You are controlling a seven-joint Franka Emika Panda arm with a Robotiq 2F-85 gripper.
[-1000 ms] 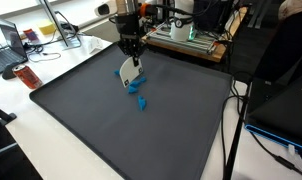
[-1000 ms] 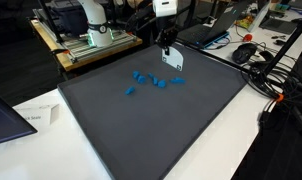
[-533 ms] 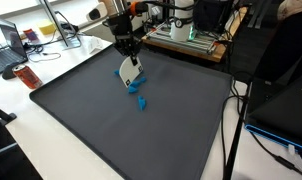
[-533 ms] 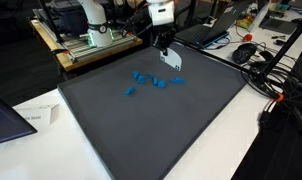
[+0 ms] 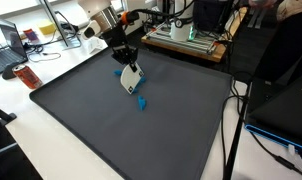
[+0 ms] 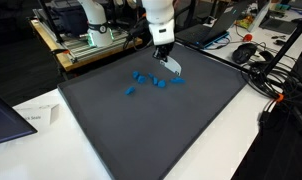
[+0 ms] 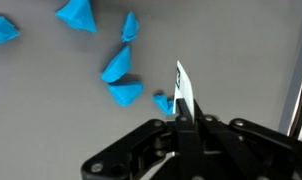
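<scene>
White thin flat card (image 7: 182,92) sits clamped edge-on between the fingers of the black gripper (image 7: 183,128), which are pressed together on it. The card hangs tilted over the dark grey table mat (image 5: 111,130), just beside a cluster of small blue angular pieces (image 7: 116,65).

The hand (image 5: 127,63) pinches a white card (image 5: 131,79) near blue pieces (image 5: 142,102) on the dark mat (image 5: 111,130).

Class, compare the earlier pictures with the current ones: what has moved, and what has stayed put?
The gripper, shut on the white card throughout, tilted over and carried it slightly lower, nearer the blue pieces. Nothing was let go. The blue pieces and dark mat stayed put.
</scene>
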